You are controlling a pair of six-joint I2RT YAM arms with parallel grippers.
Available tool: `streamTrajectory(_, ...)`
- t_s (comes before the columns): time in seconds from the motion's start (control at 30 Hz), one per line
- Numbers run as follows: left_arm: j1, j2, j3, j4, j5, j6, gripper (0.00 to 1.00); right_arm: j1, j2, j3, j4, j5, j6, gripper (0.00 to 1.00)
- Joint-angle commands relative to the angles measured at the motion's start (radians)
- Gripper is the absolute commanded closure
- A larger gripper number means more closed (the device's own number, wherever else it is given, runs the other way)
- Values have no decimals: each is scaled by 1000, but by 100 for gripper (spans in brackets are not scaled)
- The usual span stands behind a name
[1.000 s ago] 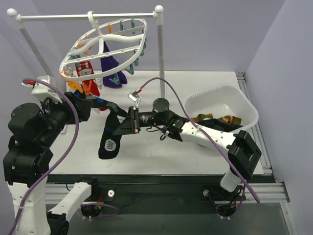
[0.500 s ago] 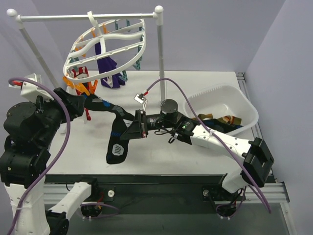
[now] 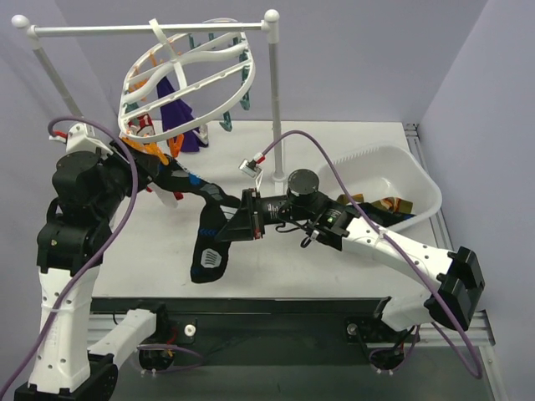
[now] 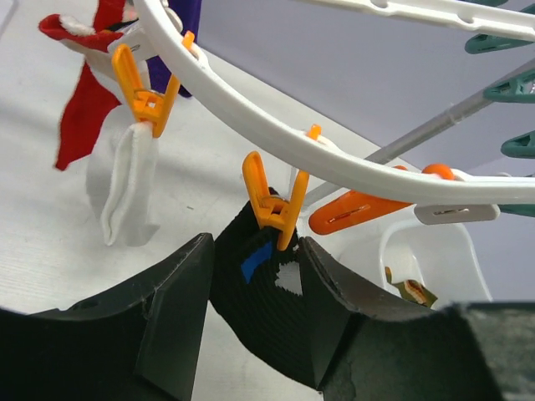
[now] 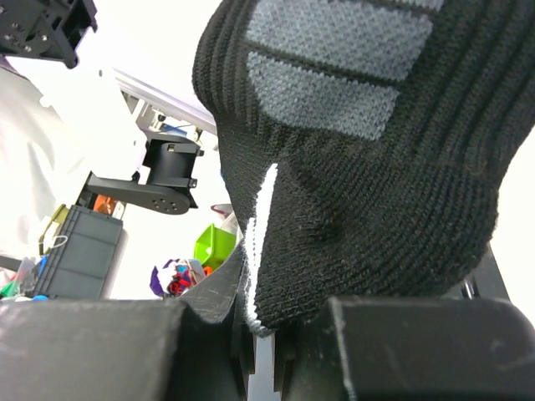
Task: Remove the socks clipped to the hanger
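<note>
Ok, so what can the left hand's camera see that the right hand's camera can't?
Only the left wrist view shows the hanger, the orange clip biting the top of the black sock, and a white sock and a red sock hanging further along. Only the right wrist view shows the grey stripes on the black sock and the right gripper pinching it. Both views show that same black sock.

Left wrist view: the black sock loses its lower half behind the left fingers. The hanger runs off both edges, and the red sock is clipped at the top. Overhead, the right arm hides part of what lies in the basin.
</note>
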Motion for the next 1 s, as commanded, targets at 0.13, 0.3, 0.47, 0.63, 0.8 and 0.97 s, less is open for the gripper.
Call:
streamTrajectory(0.13, 7, 21, -3, 176, 63, -29, 40, -6, -62, -4, 0, -19, -41, 100)
streamTrajectory(0.3, 7, 23, -1, 221, 116, 23, 37, -5, -61, 5, -9, -22, -47, 100)
streamTrajectory(0.47, 18, 52, 39, 162, 124, 46, 35, -6, -64, 21, -20, -24, -49, 100)
streamTrajectory(0.63, 33, 63, 33, 170, 158, 52, 34, -6, -70, 34, -43, -22, -63, 100)
streamTrajectory(0.8, 58, 69, -3, 237, 229, 65, 34, -6, -78, 44, -64, -25, -76, 100)
streamTrajectory(0.97, 78, 79, -13, 271, 296, 65, 34, -6, -84, 42, -67, -24, -81, 100)
